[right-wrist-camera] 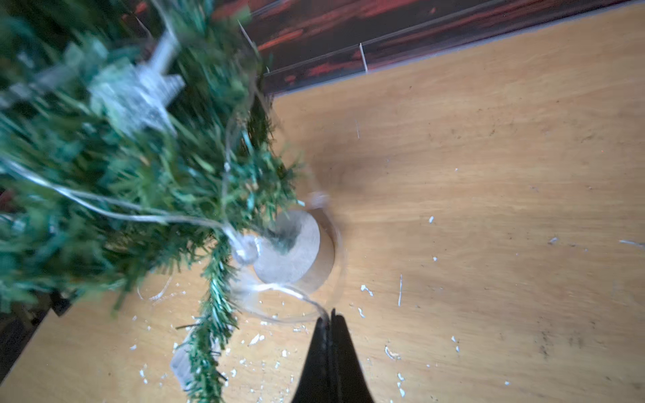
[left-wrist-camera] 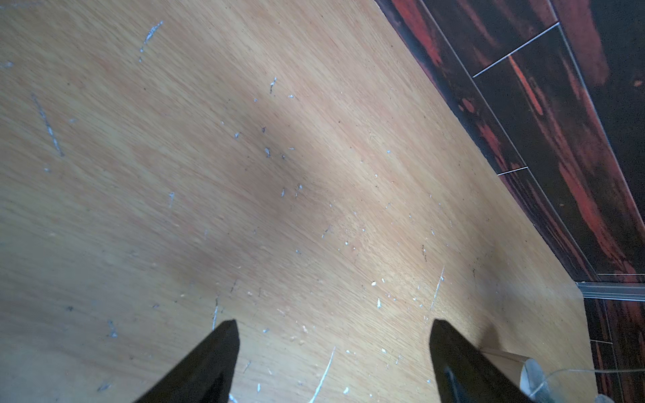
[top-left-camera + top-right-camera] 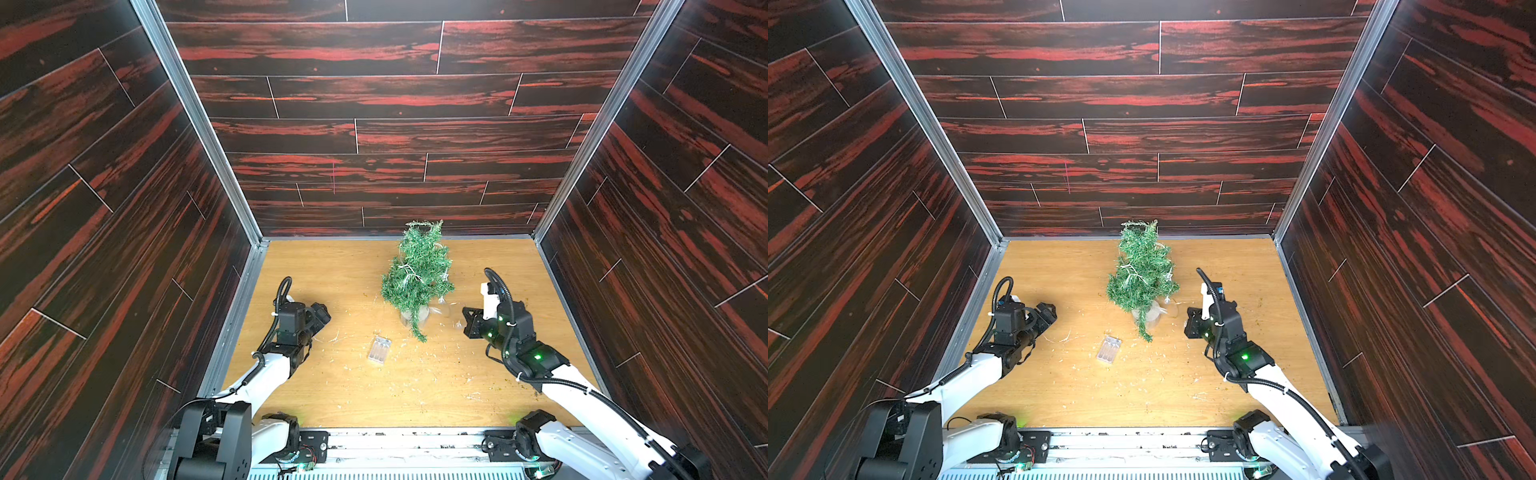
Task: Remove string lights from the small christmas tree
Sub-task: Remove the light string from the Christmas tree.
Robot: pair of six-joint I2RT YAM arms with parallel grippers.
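**Wire in the pinch.** The string lights (image 1: pixel 139 213) wind through the branches of the small christmas tree (image 3: pixel 417 274), which stands upright toward the back of the bench (image 3: pixel 316 399). Their pale wire drops off the lowest boughs, loops past the tree's round base (image 1: pixel 303 251) and meets the tips of your right tool (image 1: pixel 330 314).

That tool is pressed together. In the right wrist view the wire runs straight into the seam between its fingers, so it looks pinched there, just beside the base.

The clear battery box (image 3: pixel 379 350) lies flat on the bench near the base, on the robot's side of the tree. Its long axis points roughly at the trunk, and it sits beside the drooping low branch (image 3: pixel 417 330).

From the pinch the wire climbs back toward the tree. The coming move, by my reading, turns on drawing it away from the trunk and round it, not straight up, because a hard tug on a wound strand could tip the tree. Your right arm is the nearer one to the tree.

Your left tool (image 2: pixel 333 324) hangs well apart from the tree on the opposite side. It is spread wide and holds nothing, over wood strewn with pale needle scraps (image 2: pixel 268 151). It is the nearer of the two to the battery box.
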